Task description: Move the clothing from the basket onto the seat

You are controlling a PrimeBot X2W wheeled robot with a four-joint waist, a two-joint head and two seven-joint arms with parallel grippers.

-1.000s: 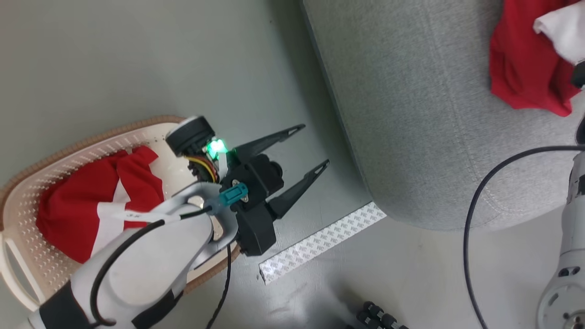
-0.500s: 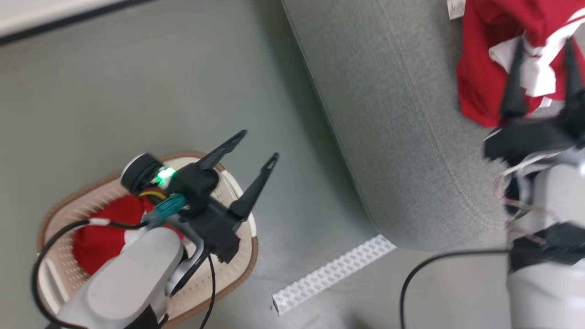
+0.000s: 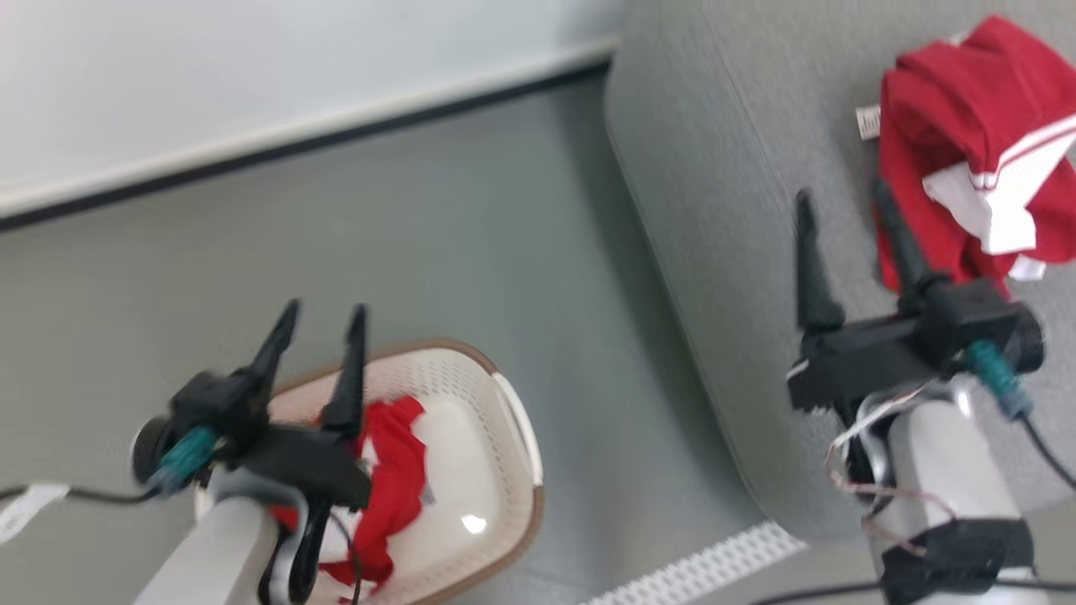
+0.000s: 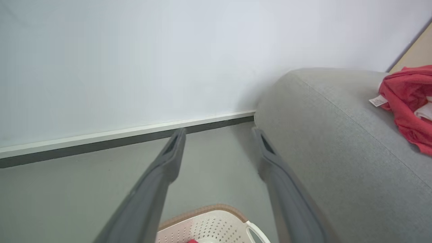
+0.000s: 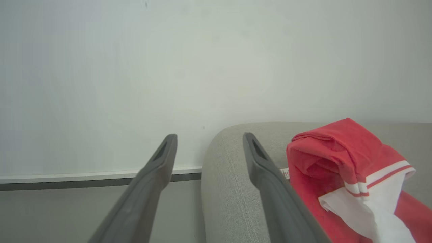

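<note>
Found soft bright red fabric garment (image 3: 395, 487) crumpled in oval cream perforated plastic basket (image 3: 471, 378), another red garment (image 3: 950, 109) on light grey woven seat cushion (image 3: 714, 210). Saw left gripper (image 3: 326, 307) and right gripper (image 3: 842, 193) wide-jawed, empty. Judged cloth light, limp, best pinched at a raised fold.

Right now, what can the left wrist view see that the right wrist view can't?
Left wrist view's extra: the basket at the bottom, with brown rim and white handle, under the open left end effector. Right wrist view's extra: the striped trim on the clothing, beside the open right end effector. Shared: the grey seat, the red clothing lying on it with its white tag, the pale wall, the dark baseboard and the floor.
</note>
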